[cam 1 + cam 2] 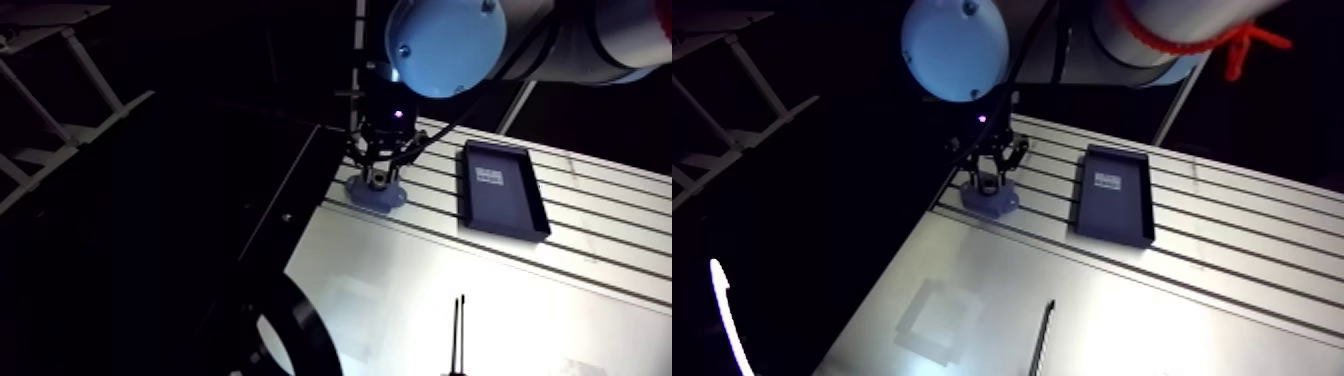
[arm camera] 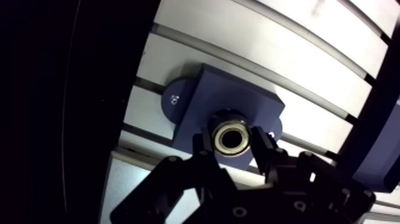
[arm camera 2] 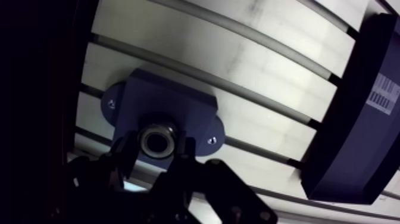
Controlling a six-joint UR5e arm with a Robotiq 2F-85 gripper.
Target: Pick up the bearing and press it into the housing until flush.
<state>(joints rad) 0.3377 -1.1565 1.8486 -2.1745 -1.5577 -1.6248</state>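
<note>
The bearing [image 2: 231, 138], a small steel ring with a dark centre, sits between my fingers [image 2: 205, 146] directly over the bore of the dark blue housing [image 2: 238, 98]. My gripper [image 2: 232, 148] is shut on the bearing, a pad against each side. The housing is a block with a flat flange screwed to the slotted table [image 2: 250, 36], close to the table's edge. In the arm view the gripper [image 1: 378, 172] stands upright right on top of the housing [image 1: 377, 195]. How deep the bearing sits in the bore is hidden.
A black rectangular tray [image 1: 503, 188] with a white label lies on the table beside the housing. A thin black rod [image 1: 458, 335] lies nearer the camera. The table's edge [image 1: 300, 240] drops off into darkness just past the housing.
</note>
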